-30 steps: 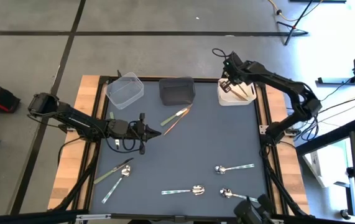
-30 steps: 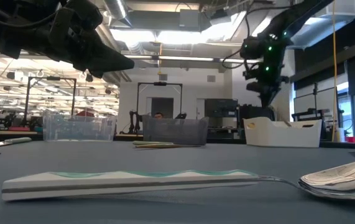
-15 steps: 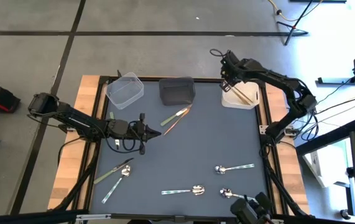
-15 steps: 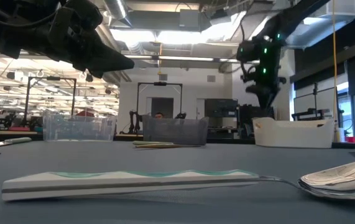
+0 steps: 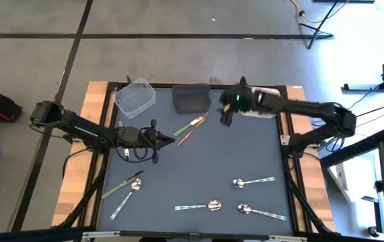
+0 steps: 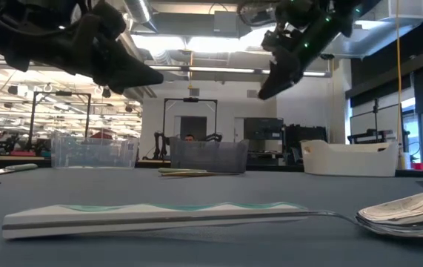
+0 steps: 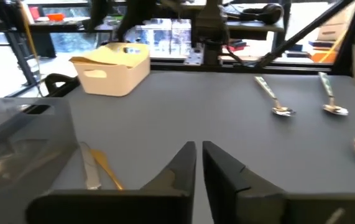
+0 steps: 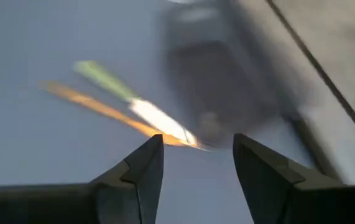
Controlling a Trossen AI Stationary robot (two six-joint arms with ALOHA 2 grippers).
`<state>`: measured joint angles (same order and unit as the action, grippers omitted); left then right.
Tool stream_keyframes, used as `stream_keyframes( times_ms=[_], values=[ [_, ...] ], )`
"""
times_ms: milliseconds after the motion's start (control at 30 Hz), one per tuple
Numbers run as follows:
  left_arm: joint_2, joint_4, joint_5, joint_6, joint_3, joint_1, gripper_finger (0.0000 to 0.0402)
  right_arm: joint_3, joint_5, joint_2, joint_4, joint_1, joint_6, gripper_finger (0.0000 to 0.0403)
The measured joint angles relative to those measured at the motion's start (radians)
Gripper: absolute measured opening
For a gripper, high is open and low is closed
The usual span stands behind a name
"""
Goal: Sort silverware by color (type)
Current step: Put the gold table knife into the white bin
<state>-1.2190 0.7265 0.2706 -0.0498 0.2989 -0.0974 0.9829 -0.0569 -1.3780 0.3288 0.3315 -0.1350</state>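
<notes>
Hovering above the mat (image 5: 198, 168), the right gripper (image 5: 224, 115) hangs with its fingers spread apart and nothing between them, just off the front corner of the dark bin (image 5: 191, 97) and beside the white bin (image 5: 259, 107). Directly ahead of it, on the mat, lie a green-handled utensil (image 5: 190, 125) and a copper stick (image 5: 193, 132), touching or nearly so; the right wrist view shows them just past the fingertips, blurred (image 8: 133, 109). The left gripper (image 5: 167, 143) waits well above the mat with its fingers pressed nearly together and empty, its tips pointing at the near end of that same pair. The clear bin (image 5: 135, 96) stands beyond it, toward the table's far left corner. Behind and to the near side of the left gripper lie a green piece (image 5: 122, 183) and a spoon (image 5: 126, 198), side by side. Well away from both grippers, along the near edge, rest three more spoons: one with a pale handle (image 5: 198, 206), one (image 5: 253, 181) farther right, and one (image 5: 261, 212) nearest the edge. In the low view the pale-handled spoon (image 6: 167, 216) fills the foreground.
</notes>
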Motion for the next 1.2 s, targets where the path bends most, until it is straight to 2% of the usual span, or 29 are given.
stream_keyframes(
  times_ms=[200,300,367,467,567,733,933,1200],
  values=[
    [-0.057,-0.004,-0.025,0.039,0.041,0.017,0.0083,-0.275,0.004,-0.001,-0.472,-0.211,-0.008,0.0182],
    [-0.144,-0.058,-0.017,0.044,0.119,0.017,0.0109,-0.371,-0.004,-0.001,-0.671,-0.289,-0.009,0.0182],
    [-0.218,-0.127,0.025,0.044,0.184,0.022,0.0119,-0.401,-0.018,0.0,-0.736,-0.327,-0.009,0.0182],
    [-0.315,-0.209,0.073,-0.005,0.286,0.036,0.0125,-0.413,-0.054,-0.001,-0.744,-0.371,-0.009,0.0182],
    [-0.403,-0.379,0.08,-0.05,0.381,0.049,0.0126,-0.412,-0.085,0.0,-0.744,-0.395,-0.012,0.0182],
    [-0.513,-0.583,0.124,-0.154,0.509,0.088,0.0126,-0.411,-0.093,0.0,-0.742,-0.397,-0.022,0.0182],
    [-0.602,-0.587,0.102,-0.206,0.534,0.132,0.0126,-0.411,-0.093,0.0,-0.74,-0.396,-0.022,0.0182],
    [-0.64,-0.578,0.036,-0.214,0.535,0.165,0.0124,-0.411,-0.093,0.0,-0.746,-0.396,-0.022,0.0182]
  ],
)
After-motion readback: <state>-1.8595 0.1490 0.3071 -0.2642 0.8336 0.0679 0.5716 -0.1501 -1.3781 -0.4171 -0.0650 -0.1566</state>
